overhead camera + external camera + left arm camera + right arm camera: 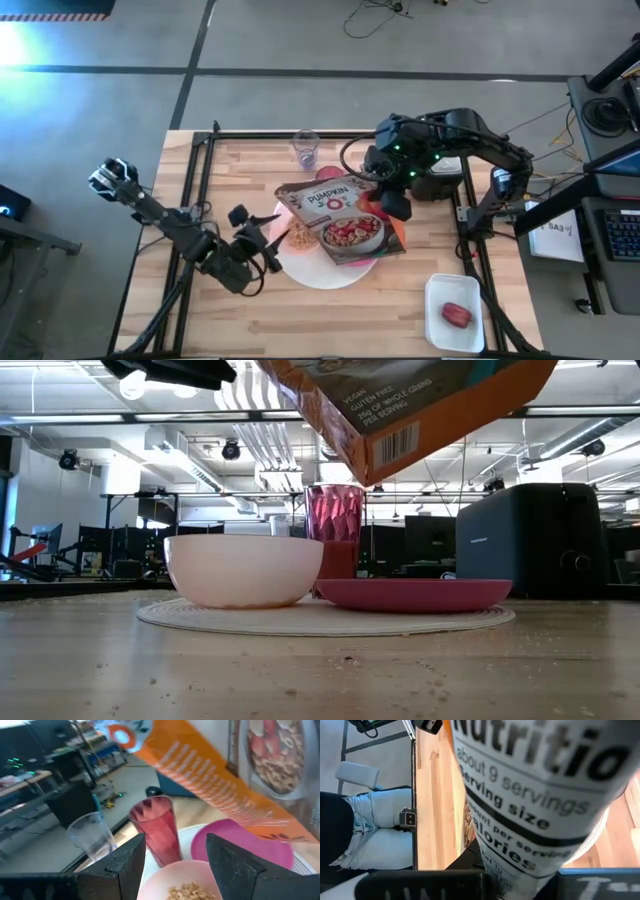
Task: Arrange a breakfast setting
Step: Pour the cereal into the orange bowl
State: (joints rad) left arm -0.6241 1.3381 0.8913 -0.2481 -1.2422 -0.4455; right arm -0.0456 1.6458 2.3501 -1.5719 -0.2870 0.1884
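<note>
An orange cereal box (pixel 340 215) hangs tilted over the setting, held by my right gripper (pixel 392 205); it also shows in the low view (pixel 410 410). Under it the large white plate (pixel 330 272) bears a pale pink bowl (pixel 243 570) holding some cereal (pixel 187 891), a pink translucent cup (pixel 335 525) and a magenta plate (pixel 415 593). My left gripper (pixel 175 855) is open, well above the bowl at its left side, its fingers short of the rim. The small red food (pixel 457 315) lies in a white tray. Spoon and bun are out of view. My right gripper is shut on the cereal box at its right-hand end (pixel 380 212), coming from the table's right. In its wrist view the nutrition side panel (pixel 520 820) runs away from between the fingers. The box is lifted clear and tilted, one corner (pixel 375 475) lowest above the cup.
A clear tumbler (pixel 305 148) stands at the far edge behind the plate. A black toaster (pixel 440 175) stands at the far right, under my right arm. The white tray (pixel 455 290) sits at the near right corner. Bare wood lies along the near edge.
</note>
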